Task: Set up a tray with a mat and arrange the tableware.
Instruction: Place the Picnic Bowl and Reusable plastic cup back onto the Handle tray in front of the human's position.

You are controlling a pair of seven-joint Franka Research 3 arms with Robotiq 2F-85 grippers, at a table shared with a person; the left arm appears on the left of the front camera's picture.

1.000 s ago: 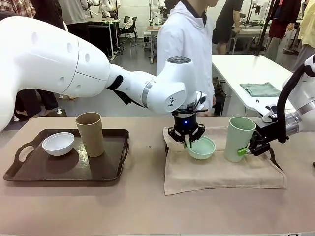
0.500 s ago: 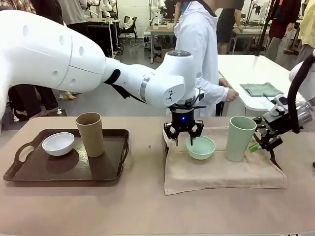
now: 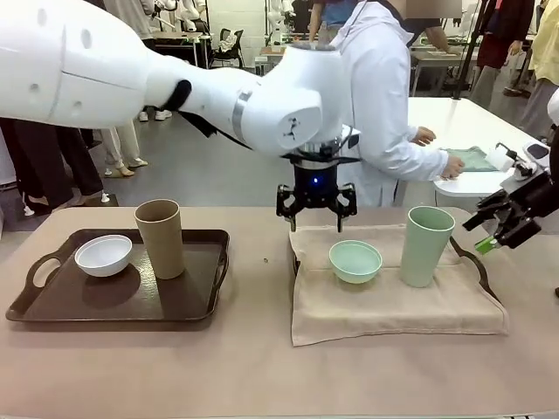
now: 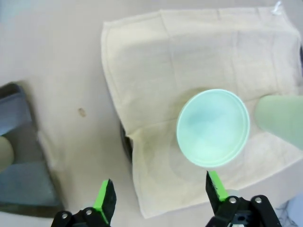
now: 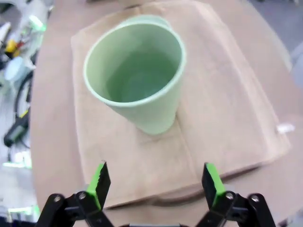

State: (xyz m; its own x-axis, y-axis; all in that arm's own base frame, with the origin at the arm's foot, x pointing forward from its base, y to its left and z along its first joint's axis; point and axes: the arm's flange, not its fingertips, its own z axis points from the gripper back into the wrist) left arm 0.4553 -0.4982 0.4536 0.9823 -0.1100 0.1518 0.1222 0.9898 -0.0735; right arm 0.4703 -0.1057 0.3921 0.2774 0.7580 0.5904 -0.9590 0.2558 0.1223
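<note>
You are holding left gripper (image 3: 316, 220) over green bowl (image 3: 355, 261), jaws apart, empty; right gripper (image 3: 496, 234), jaws apart, near green cup (image 3: 425, 245). Both seeming light, stiff, slick: be gripping rims.

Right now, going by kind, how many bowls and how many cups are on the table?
Bowls: 2, a white bowl and a mint-green bowl
Cups: 2, a tan-brown cup and a mint-green cup
Total: 4
</note>
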